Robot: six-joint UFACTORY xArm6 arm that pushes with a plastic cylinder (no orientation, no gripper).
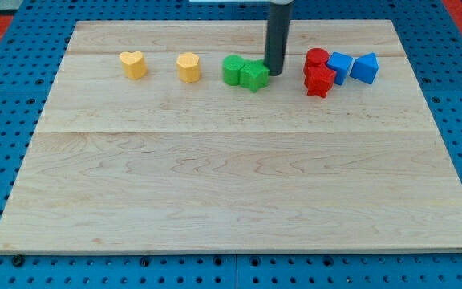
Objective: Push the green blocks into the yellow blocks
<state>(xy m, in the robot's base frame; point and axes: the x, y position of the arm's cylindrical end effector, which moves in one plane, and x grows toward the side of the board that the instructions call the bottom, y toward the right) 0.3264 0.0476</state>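
Observation:
Two green blocks stand touching near the view's top centre: a rounded green block (233, 70) and a green star block (254, 75) to its right. My tip (275, 73) is right against the star block's right side. A yellow hexagonal block (188, 67) stands a short gap to the left of the green pair. A yellow heart block (133, 64) stands further left.
Two red blocks (318, 72) and two blue blocks (352, 67) cluster to the right of my tip. The wooden board (231, 185) lies on a blue pegboard table.

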